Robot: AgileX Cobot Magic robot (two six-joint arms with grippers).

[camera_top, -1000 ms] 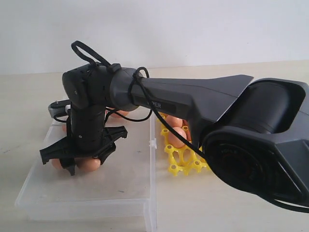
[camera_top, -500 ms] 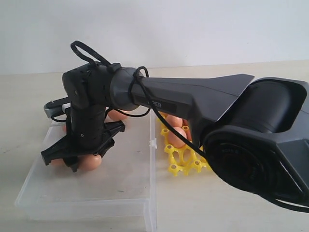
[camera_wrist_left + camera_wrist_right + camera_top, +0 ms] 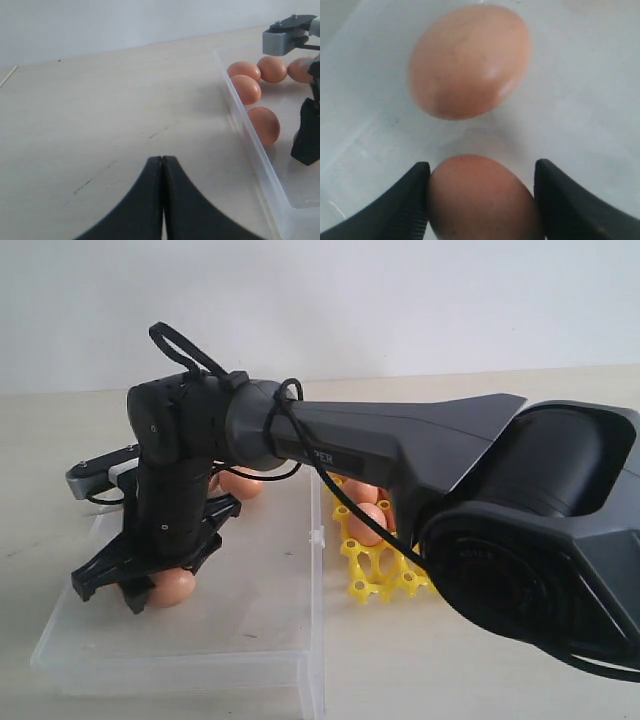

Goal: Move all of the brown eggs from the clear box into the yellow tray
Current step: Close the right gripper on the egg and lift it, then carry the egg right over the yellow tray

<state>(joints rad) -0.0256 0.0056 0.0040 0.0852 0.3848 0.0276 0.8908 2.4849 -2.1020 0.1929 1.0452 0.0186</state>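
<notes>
From the exterior view, the right gripper [image 3: 152,580] points down into the clear box [image 3: 250,615], near the box's nine o'clock side, with its claw clamped on a brown egg [image 3: 175,588]. Another egg [image 3: 240,482] lies in the box at about twelve o'clock, half hidden by the arm. The yellow tray [image 3: 375,578] sits just beside the box at its three o'clock, with tray eggs [image 3: 365,523] in its cups; the arm covers much of it.

From the left wrist view, the left gripper [image 3: 162,200] is over the bare table [image 3: 100,110] outside the box wall [image 3: 250,145], its fingers pressed tight together and holding nothing. Five loose eggs [image 3: 264,125] lie inside along that wall, and part of the right arm shows beyond them.

From the right wrist view, the brown egg [image 3: 480,195] sits squeezed between the two black fingers [image 3: 405,210], both touching its sides. A second egg [image 3: 470,60] rests on the box floor [image 3: 590,100] just beyond it, slightly apart.
</notes>
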